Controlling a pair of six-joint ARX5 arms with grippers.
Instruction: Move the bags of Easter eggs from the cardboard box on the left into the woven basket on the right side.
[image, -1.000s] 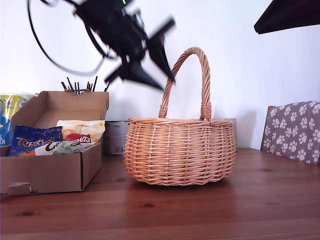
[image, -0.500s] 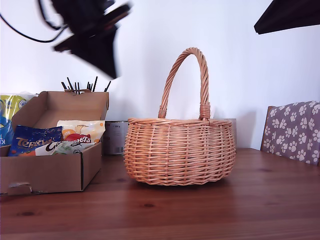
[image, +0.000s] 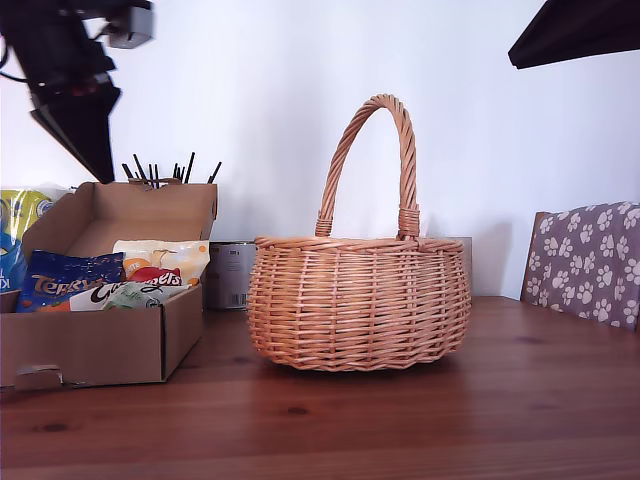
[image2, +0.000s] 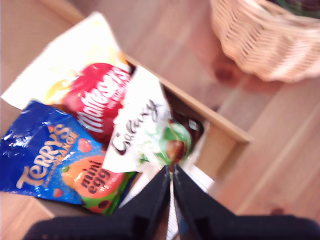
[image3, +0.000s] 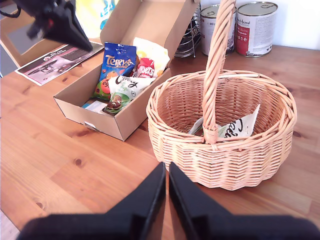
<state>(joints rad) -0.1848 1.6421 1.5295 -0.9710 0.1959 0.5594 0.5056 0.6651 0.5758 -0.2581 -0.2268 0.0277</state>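
Note:
The cardboard box (image: 100, 345) stands at the exterior view's left, lid flap up. In it lie a dark blue bag (image2: 55, 160), a cream bag with a red logo (image2: 97, 100) and a white script bag (image2: 145, 130). My first gripper (image2: 172, 176) hangs shut and empty above them, high over the box (image: 98, 165). The woven basket (image: 360, 305) stands to the exterior view's right of the box, and a white bag (image3: 235, 127) lies inside it. My second gripper (image3: 166, 170) is shut and empty, well above the table in front of the basket (image3: 225, 160).
Two tins (image3: 255, 22) and a wire rack stand behind the basket. A yellow and blue package (image: 15, 240) leans behind the box. A paw-print chair back (image: 590, 260) sits at the exterior view's right. A leaflet (image3: 55, 62) lies beyond the box.
The first arm has swung from beside the basket handle toward the exterior view's left and now hangs over the box. The bags, box and basket have not moved.

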